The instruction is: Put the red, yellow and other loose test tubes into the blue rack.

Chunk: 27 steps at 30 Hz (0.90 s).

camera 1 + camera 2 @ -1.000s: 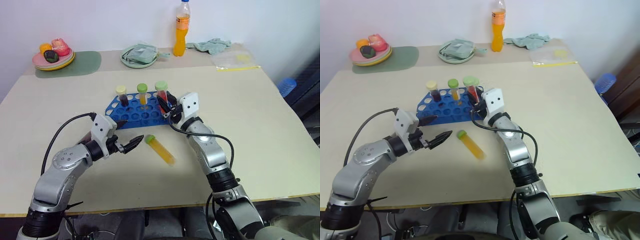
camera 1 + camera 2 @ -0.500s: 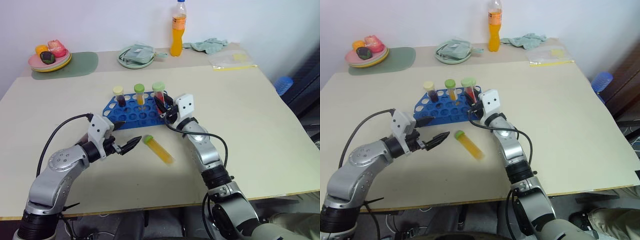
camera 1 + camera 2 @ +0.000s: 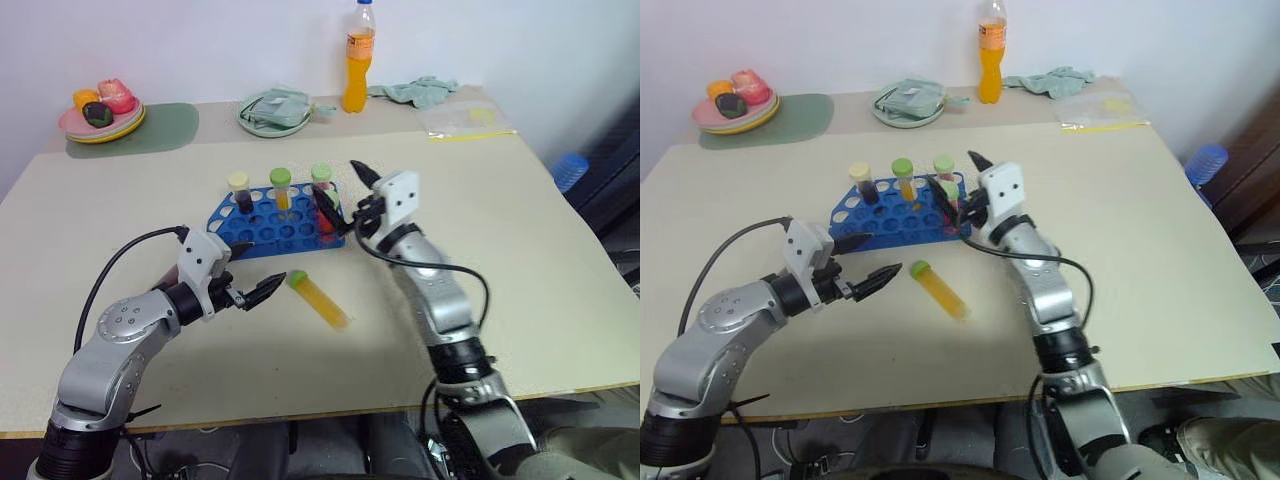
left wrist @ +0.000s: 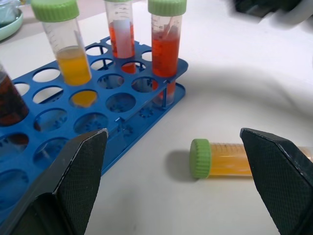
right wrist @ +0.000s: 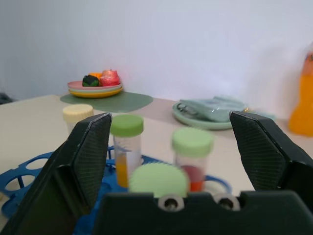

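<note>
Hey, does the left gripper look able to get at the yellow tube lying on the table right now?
Probably yes: the open left gripper points at the lying yellow tube, with bare table between them.

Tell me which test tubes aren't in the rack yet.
The yellow-liquid tube with the green cap, lying on its side on the table in front of the blue rack, just off the open left gripper. A dark tube also lies on the table left of the rack, partly hidden behind the left gripper. The others stand upright in rack holes.
</note>
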Each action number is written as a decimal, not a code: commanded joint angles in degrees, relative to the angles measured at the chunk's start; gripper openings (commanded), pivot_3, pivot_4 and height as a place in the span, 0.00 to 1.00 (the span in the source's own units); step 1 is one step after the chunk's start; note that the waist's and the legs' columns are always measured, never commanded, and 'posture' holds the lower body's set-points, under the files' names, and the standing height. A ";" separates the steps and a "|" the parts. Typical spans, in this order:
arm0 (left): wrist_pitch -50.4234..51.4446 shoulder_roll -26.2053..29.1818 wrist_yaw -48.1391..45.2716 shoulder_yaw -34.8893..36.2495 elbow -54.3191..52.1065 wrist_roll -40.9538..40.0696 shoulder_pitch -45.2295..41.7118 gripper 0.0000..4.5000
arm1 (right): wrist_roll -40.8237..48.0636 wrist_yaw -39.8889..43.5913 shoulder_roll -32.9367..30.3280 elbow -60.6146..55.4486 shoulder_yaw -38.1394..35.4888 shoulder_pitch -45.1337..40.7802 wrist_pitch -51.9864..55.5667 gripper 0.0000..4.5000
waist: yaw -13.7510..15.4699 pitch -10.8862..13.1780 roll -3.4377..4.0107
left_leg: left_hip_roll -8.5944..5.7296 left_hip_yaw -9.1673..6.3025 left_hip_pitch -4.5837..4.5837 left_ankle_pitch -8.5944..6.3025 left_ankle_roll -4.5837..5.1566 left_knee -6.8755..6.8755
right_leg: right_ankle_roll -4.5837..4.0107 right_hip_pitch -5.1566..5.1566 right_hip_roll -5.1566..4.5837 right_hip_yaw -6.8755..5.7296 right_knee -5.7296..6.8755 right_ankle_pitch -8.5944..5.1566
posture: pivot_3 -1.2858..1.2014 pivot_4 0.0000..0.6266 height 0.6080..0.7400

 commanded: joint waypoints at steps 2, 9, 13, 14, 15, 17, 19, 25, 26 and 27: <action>-0.13 1.26 -0.86 1.65 -1.21 -0.99 0.36 1.00 | 10.47 5.79 -11.52 -17.33 -4.43 2.97 25.14 0.97 | 0.37 0.01 0.02 | 0.01 0.00 -0.01 0.00 0.01 0.01 | 0.00 0.01 0.00 0.00 -0.01 0.00 | 0.52 0.24 1.00; -3.52 6.47 -8.07 1.46 5.16 0.33 2.32 1.00 | 25.72 6.84 -18.35 -27.67 -5.26 -7.21 69.28 0.97 | 0.16 0.03 0.10 | 0.06 0.06 0.02 -0.03 0.07 -0.02 | -0.06 0.01 0.01 0.00 -0.04 -0.04 | 0.52 0.24 1.00; -5.61 9.08 -13.14 0.71 8.07 0.91 3.73 1.00 | 34.81 1.23 -15.25 -22.16 -2.66 -13.00 77.03 0.97 | 0.12 0.02 0.08 | 0.06 -0.01 -0.01 -0.04 0.08 -0.02 | -0.06 0.01 -0.01 -0.04 -0.05 -0.04 | 0.52 0.24 1.00; -6.46 9.92 -14.63 0.42 8.82 1.43 4.46 1.00 | 37.57 -0.71 -15.47 -20.22 -0.58 -14.18 77.03 0.97 | 0.26 0.02 0.07 | 0.04 -0.04 -0.05 -0.04 0.08 -0.02 | -0.06 0.02 -0.04 -0.07 -0.09 -0.03 | 0.52 0.24 1.00; -7.32 10.66 -16.04 0.43 9.32 1.64 5.47 1.00 | 40.84 -3.35 -15.47 -17.13 1.86 -15.73 77.03 0.97 | 0.39 0.02 0.07 | 0.03 -0.02 -0.05 -0.04 0.09 -0.02 | -0.05 0.03 -0.07 -0.07 -0.14 -0.03 | 0.52 0.24 1.00; -8.31 11.34 -17.63 0.80 9.60 1.44 6.98 1.00 | 46.70 -8.40 -15.46 -11.59 5.45 -18.63 77.03 0.97 | 0.44 0.04 0.10 | 0.03 0.02 -0.05 -0.05 0.10 -0.03 | -0.05 0.02 -0.09 -0.05 -0.16 -0.03 | 0.52 0.24 1.00; -8.72 11.60 -18.52 1.46 8.95 0.99 8.94 1.00 | 50.64 -13.90 -13.98 -6.01 7.54 -21.25 77.03 0.97 | 0.51 0.04 0.10 | 0.05 0.00 -0.06 -0.05 0.10 -0.05 | -0.05 -0.02 -0.09 -0.05 -0.14 -0.03 | 0.52 0.24 1.00; -10.97 10.76 -17.96 2.39 6.71 2.19 15.02 1.00 | 61.57 -31.13 -8.22 9.03 8.68 -26.42 77.03 0.97 | 0.53 0.04 0.11 | 0.06 -0.01 -0.08 -0.05 0.09 -0.06 | -0.06 -0.06 -0.08 -0.03 -0.14 -0.03 | 0.52 0.24 1.00; -10.95 10.55 -17.61 2.48 6.07 2.13 15.69 1.00 | 63.14 -33.40 -7.72 10.77 8.84 -27.05 77.03 0.97 | 0.53 0.04 0.11 | 0.06 -0.01 -0.09 -0.05 0.09 -0.07 | -0.06 -0.08 -0.08 -0.02 -0.14 -0.03 | 0.52 0.24 1.00; -10.79 10.25 -17.16 2.71 5.18 1.90 16.62 1.00 | 64.07 -35.79 -7.10 13.21 9.07 -27.82 77.03 0.97 | 0.57 0.04 0.11 | 0.06 -0.02 -0.11 -0.05 0.09 -0.06 | -0.06 -0.08 -0.08 -0.03 -0.13 -0.03 | 0.52 0.24 1.00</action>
